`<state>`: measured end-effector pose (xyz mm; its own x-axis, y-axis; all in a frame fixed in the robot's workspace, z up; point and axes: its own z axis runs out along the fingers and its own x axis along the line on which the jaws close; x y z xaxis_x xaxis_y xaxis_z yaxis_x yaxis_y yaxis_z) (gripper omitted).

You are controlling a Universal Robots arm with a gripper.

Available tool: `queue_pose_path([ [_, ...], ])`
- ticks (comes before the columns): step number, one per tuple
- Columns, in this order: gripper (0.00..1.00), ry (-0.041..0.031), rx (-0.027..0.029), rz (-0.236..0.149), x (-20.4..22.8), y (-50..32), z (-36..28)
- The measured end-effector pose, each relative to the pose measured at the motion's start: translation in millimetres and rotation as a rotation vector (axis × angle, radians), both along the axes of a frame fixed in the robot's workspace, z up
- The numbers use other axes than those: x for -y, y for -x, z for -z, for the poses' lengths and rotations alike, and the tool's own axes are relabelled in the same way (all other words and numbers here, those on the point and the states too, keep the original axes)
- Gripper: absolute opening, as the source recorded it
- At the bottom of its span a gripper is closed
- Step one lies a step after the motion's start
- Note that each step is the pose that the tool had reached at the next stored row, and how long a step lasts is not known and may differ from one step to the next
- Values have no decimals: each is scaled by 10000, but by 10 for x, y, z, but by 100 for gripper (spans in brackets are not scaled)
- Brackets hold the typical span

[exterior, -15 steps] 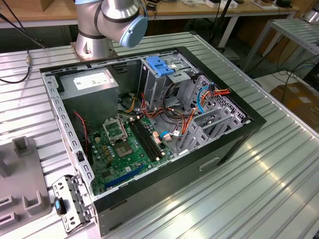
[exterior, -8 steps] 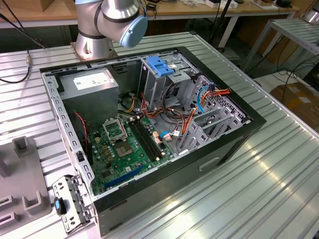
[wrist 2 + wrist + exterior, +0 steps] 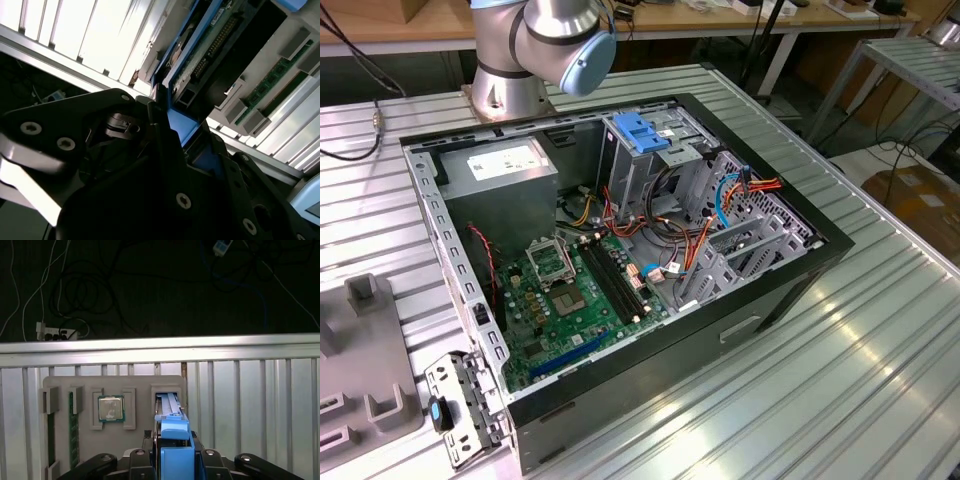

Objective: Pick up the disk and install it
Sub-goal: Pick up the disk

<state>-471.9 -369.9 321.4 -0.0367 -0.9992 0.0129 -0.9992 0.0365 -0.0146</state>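
Overhead glare streaks ribbed table [image 3: 880,390]; second wrist view dark, foreground blurred.

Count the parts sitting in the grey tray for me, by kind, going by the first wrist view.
Disk: 1
Processor chip: 1
Green memory stick: 2
Total: 4

ribbed metal table [image 3: 880,380] bears an open computer case [image 3: 620,395] and grey tray [image 3: 375,362]
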Motion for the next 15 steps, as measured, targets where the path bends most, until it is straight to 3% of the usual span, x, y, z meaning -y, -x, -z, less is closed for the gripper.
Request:
queue_pose_path([
  [5,37,0,1,0,0,0,-143],
  [15,37,0,-1,0,0,0,-267],
])
